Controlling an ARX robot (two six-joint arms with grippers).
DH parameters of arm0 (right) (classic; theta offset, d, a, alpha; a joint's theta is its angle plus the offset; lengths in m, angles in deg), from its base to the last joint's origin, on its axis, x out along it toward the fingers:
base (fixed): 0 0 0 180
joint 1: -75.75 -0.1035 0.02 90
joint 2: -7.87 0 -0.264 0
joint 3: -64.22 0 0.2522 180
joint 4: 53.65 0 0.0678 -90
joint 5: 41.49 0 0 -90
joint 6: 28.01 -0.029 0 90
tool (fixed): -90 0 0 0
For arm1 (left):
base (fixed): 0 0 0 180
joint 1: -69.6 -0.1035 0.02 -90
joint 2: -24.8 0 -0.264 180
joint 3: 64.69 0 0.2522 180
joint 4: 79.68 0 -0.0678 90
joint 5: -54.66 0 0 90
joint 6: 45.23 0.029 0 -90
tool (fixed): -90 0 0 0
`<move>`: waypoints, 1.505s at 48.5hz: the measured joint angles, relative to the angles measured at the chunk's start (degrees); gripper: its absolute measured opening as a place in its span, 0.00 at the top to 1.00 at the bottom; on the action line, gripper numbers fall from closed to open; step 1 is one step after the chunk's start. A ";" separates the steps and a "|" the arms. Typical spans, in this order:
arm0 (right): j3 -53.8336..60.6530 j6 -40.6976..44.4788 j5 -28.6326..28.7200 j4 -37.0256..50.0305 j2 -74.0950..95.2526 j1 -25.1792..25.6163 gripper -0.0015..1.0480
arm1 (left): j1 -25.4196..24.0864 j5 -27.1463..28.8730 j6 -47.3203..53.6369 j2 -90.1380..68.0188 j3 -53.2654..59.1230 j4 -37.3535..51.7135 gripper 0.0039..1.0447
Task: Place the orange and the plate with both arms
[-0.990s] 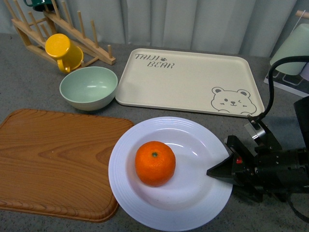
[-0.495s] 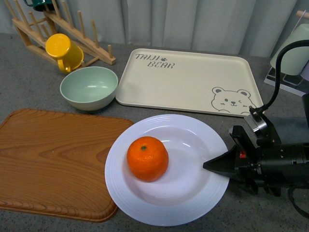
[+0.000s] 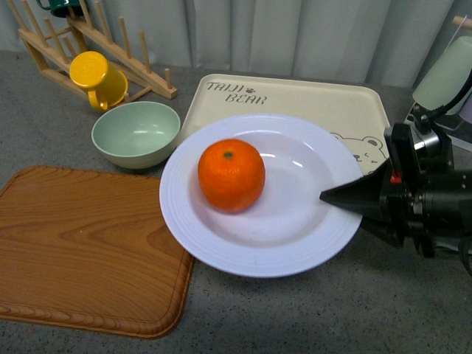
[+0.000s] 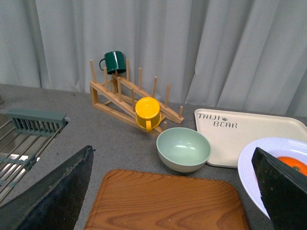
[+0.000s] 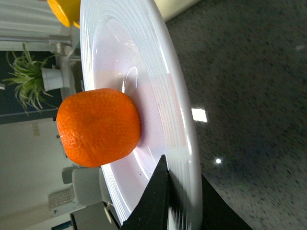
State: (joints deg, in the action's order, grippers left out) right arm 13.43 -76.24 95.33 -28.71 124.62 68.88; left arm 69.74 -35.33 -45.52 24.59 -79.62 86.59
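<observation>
**Item:** white deep plate [image 3: 221,254], apparently raised clear of the grey tabletop; in the front view its far rim overlaps the near edge of the cream bear tray [image 3: 295,96].
**Contents:** one orange [image 3: 231,175], loose, resting left of the plate's centre with its stem dot up.
**Hold:** right gripper [image 3: 332,198] clamped on the plate's right rim only, one finger above and one beneath, with no other support visible.
**Left gripper** [image 4: 171,151]: fingers spread wide, grasping nothing, absent from the front view.
**Hazards, as judged:**
- The one-sided pinch on a smooth rim may let the plate sag leftward or slip out.
- Any tilt or jolt may roll the orange to the left rim and over it.
- A low carry may clip the tray's lip or the pale green bowl [image 3: 136,133], which is just left of the plate.
</observation>
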 joint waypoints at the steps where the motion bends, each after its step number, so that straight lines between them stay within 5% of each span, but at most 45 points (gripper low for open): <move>1: -0.63 -0.50 0.04 0.24 0.04 0.04 0.96 | 0.00 0.00 0.00 0.00 0.00 0.00 0.06; 43: -47.58 -5.62 -5.40 -13.86 27.45 -1.18 0.96 | 0.00 0.00 0.02 0.00 0.00 0.00 0.06; 64: -60.59 -2.91 -6.86 -25.79 34.93 0.39 0.96 | 0.00 0.00 0.02 0.00 0.00 0.00 0.06; 73: -60.72 -0.92 -7.65 -26.60 35.41 0.90 0.63 | 0.00 0.00 0.02 0.00 0.00 0.00 0.06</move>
State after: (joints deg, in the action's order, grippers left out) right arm -47.29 -77.16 87.68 -55.31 160.03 69.78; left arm 69.74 -35.33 -45.50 24.59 -79.62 86.59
